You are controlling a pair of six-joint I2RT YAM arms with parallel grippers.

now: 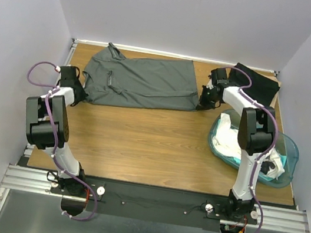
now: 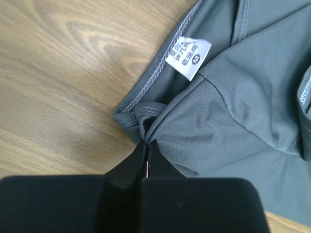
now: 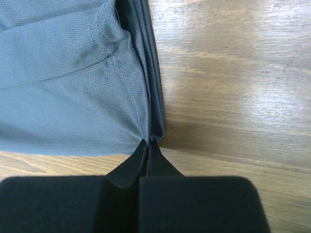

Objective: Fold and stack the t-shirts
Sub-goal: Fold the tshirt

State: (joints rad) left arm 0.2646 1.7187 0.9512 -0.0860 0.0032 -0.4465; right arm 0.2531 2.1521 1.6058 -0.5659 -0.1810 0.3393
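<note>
A dark grey t-shirt [image 1: 140, 81] lies folded lengthwise across the back of the wooden table. My left gripper [image 1: 81, 93] is shut on its left end, next to the collar and white label [image 2: 189, 57]; the pinched fabric [image 2: 194, 131] bunches at the fingertips. My right gripper [image 1: 200, 103] is shut on the shirt's right bottom corner [image 3: 97, 111]. A black t-shirt [image 1: 261, 83] lies at the back right corner. White t-shirts [image 1: 227, 139] sit in the teal tub.
The translucent teal tub [image 1: 288, 155] stands at the right edge of the table [image 1: 150, 145], beside my right arm. White walls close in the back and both sides. A metal rail runs along the front.
</note>
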